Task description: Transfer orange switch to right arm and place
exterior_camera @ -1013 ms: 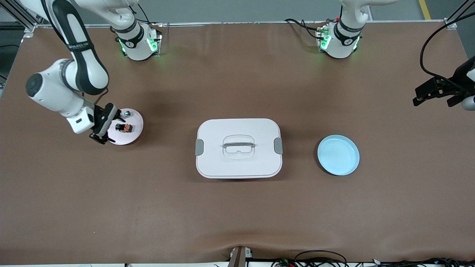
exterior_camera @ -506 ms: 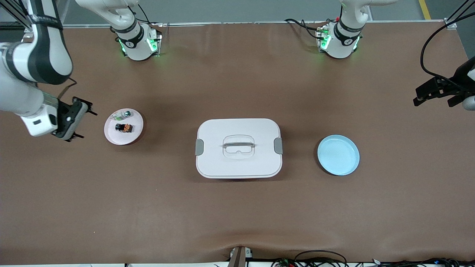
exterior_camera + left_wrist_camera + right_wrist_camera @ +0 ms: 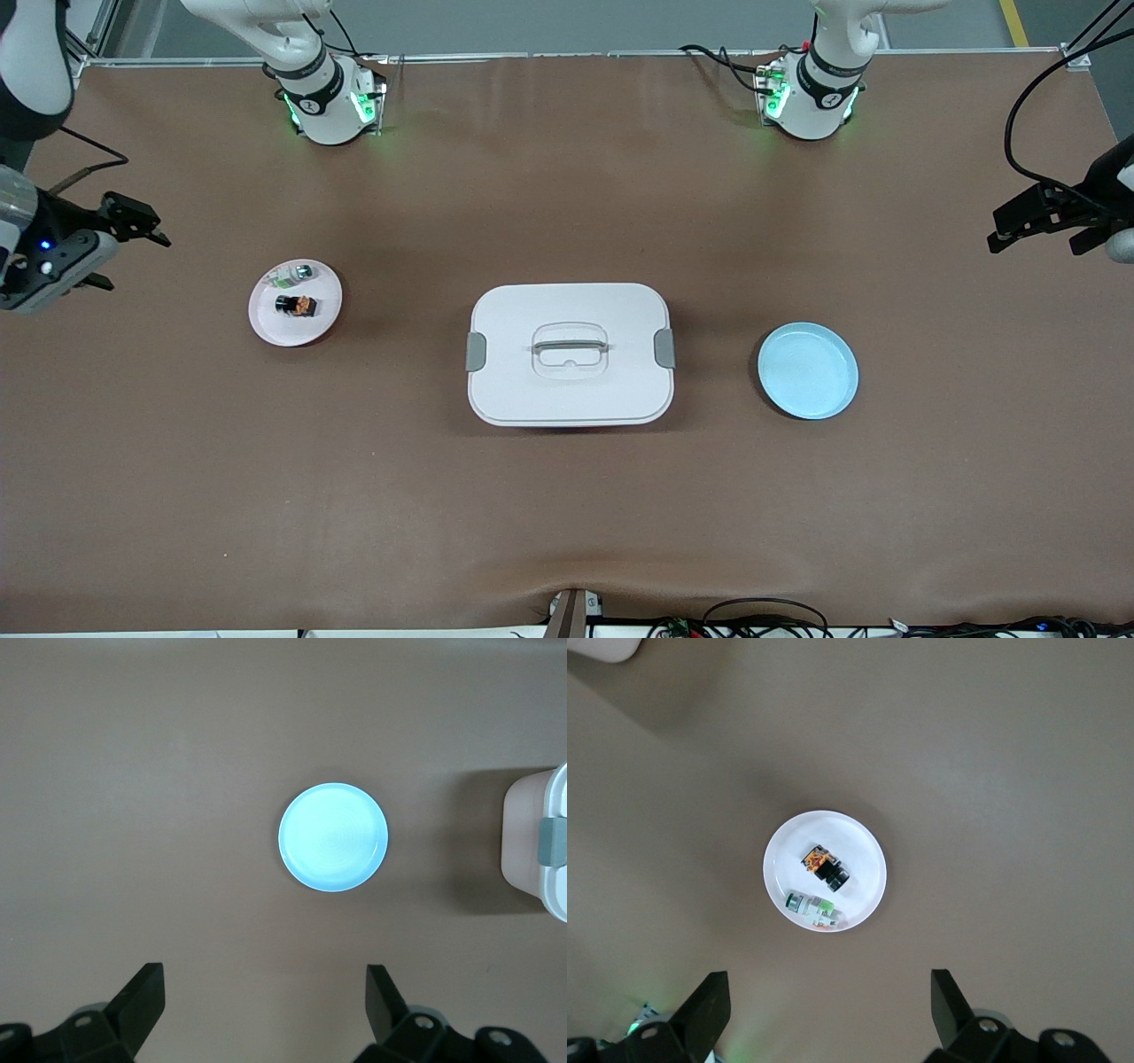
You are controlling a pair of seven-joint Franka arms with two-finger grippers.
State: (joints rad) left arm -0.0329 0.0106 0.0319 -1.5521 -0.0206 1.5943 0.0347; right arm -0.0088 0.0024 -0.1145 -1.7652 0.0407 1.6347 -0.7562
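i see the orange switch (image 3: 296, 305) on a small white plate (image 3: 266, 323) toward the right arm's edge of the tabletop; it looks light, rigid, best pinched across its black body; right tool (image 3: 106, 244) and left tool (image 3: 1041, 221) both hang open, empty

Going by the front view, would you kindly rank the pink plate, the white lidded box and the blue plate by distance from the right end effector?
From the right end effector:
1. Pink plate, toward the right arm's end.
2. White lidded box, mid-table.
3. Blue plate, toward the left arm's end.
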